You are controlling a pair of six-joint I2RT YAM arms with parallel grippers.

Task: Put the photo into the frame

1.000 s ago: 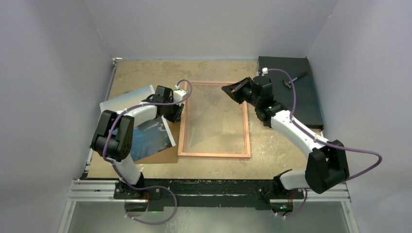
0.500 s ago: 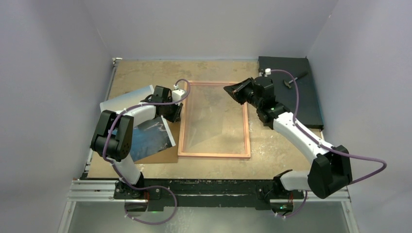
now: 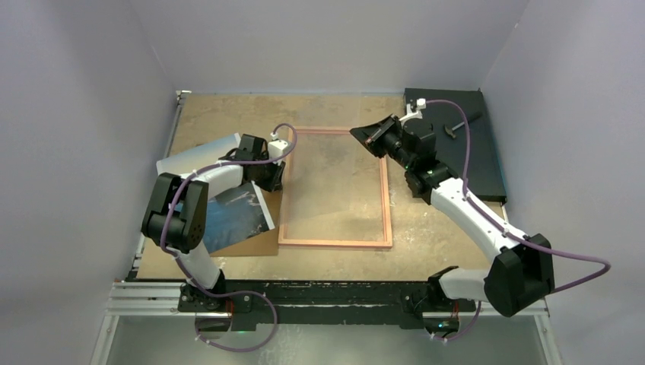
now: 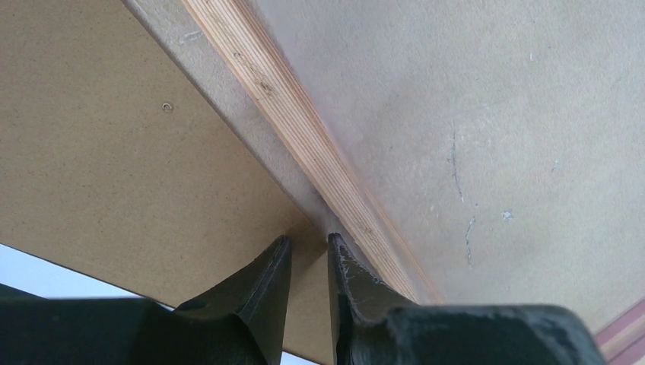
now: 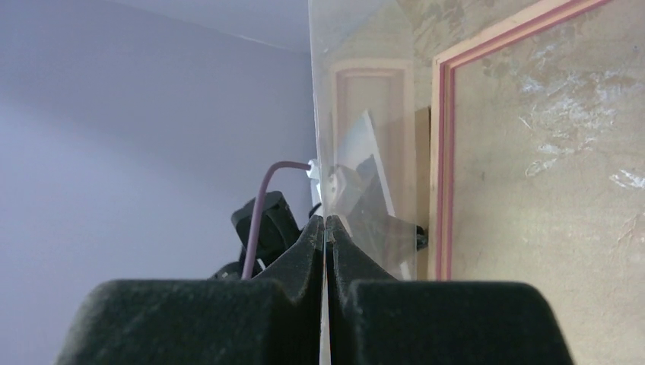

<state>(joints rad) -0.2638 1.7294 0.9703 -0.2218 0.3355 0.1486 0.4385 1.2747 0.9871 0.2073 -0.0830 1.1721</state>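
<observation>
Two arms on the job, and each has its own piece of the frame (image 3: 335, 244). On the right, the right fingers (image 5: 329, 232) are pressed tight together on the clear pane (image 5: 365, 114). They pinch its edge and hold it raised at the frame's far right corner. My read is that this opens the frame up so the picture can go in underneath.

The frame itself lies flat in the middle of the bench (image 3: 228, 114), thin orange-pink rim showing. On the other side, the left fingers (image 4: 281, 257) are down at the frame's left rim, only a sliver apart. The wood edge runs right up to one tip, and I can't tell whether they nip it or just brace it. Sensible either way: something has to stop the frame sliding or lifting while the pane is raised.

And the photo (image 3: 236, 217)? Out of play, lying face up at the left of the bench, beneath the left arm. It sits partly on the brown backing board (image 3: 262, 245), just beside the frame and not yet in it, so I'd say the loading has not started.

Labels, brands, lettering: none that I can read anywhere, on arms, frame or print
</observation>
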